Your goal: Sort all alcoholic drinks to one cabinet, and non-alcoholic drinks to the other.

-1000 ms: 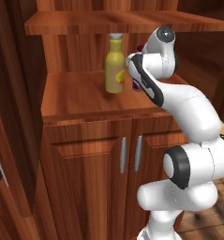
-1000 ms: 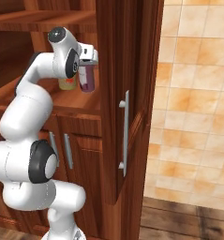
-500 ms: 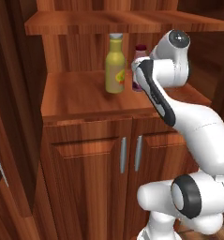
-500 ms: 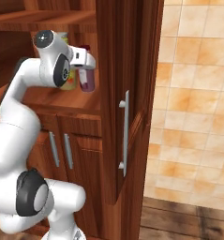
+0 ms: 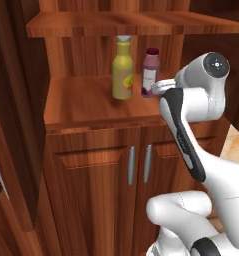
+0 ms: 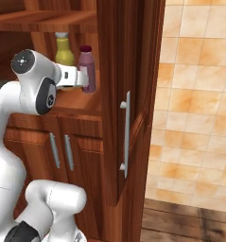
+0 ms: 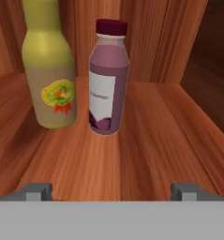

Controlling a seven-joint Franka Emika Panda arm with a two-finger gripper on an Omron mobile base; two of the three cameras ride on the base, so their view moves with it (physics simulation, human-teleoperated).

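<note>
Cabinet shelf (image 7: 146, 154): maroon bottle (image 7: 108, 79) beyond open fingers (image 7: 38, 191).

An orange-tan tiled wall (image 6: 195, 94) rises above brown plank floor (image 6: 190, 222).

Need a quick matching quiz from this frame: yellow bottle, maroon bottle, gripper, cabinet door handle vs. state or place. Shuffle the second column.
Column 1:
1. yellow bottle
2. maroon bottle
3. gripper
4. bar handle

Column 2:
A. open, holding nothing
B. upright on the shelf, grey cap
C. vertical, on the opened door
D. upright on the shelf, white label

Pairs: 1-B, 2-D, 3-A, 4-C
</note>
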